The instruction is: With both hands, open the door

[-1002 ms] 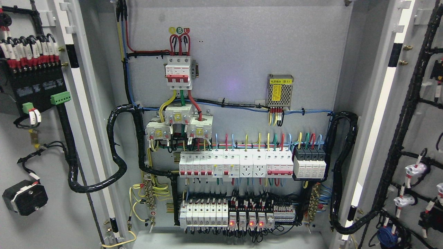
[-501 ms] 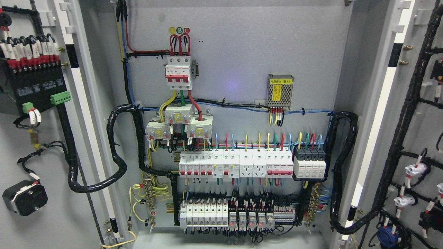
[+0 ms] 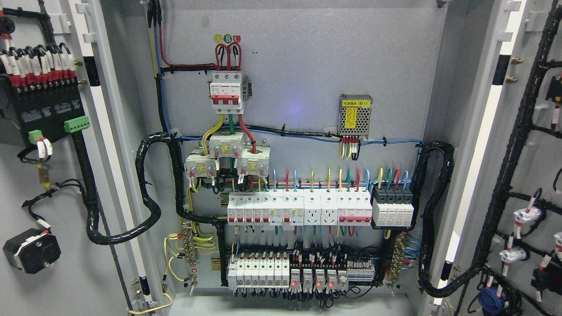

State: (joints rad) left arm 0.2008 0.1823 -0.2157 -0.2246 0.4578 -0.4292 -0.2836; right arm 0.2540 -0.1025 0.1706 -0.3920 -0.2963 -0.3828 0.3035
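A grey electrical cabinet fills the head view with both doors swung wide. The left door stands at the picture's left, its inner face carrying a black terminal block and a black round part. The right door stands at the right, with black cable runs and white connectors on its inner face. Between them the back panel shows fully. Neither of my hands nor any arm appears in the picture.
On the panel sit a red-and-white main breaker, a small metal power supply, a row of white breakers and lower relays with red lights. Thick black cable looms loop from each door into the cabinet.
Doors and wiring have not moved. Only the small red lights on the bottom relay row differ between frames.
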